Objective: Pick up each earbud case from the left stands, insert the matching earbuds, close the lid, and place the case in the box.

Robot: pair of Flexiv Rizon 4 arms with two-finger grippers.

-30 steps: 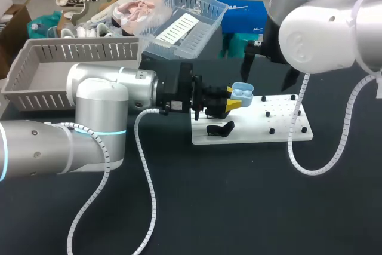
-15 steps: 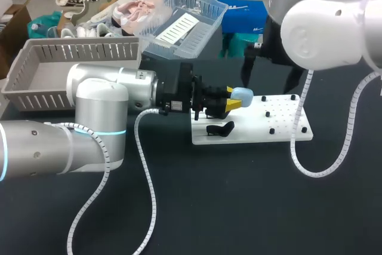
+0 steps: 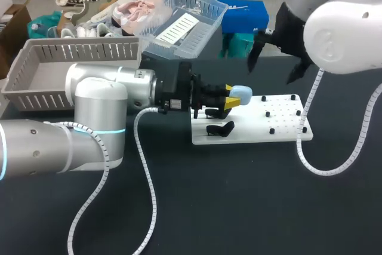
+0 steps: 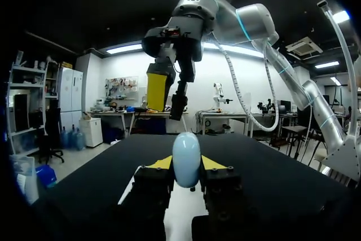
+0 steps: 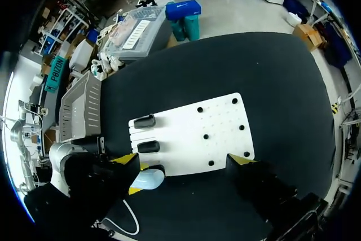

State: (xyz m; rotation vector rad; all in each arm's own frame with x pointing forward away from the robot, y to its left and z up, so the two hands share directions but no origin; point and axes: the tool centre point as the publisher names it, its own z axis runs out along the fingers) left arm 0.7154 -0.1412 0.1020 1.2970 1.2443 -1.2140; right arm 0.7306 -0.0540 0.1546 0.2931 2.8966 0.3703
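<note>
earbud case [image 3: 241, 94] | pale blue, lid closed | clamped in left pincer [image 3: 231, 98] | above white board [image 3: 280, 126]

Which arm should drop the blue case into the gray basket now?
Left. The left gripper is shut on the closed blue case, and the gray basket sits on its side. The right gripper hangs open and empty above the white board.
</note>
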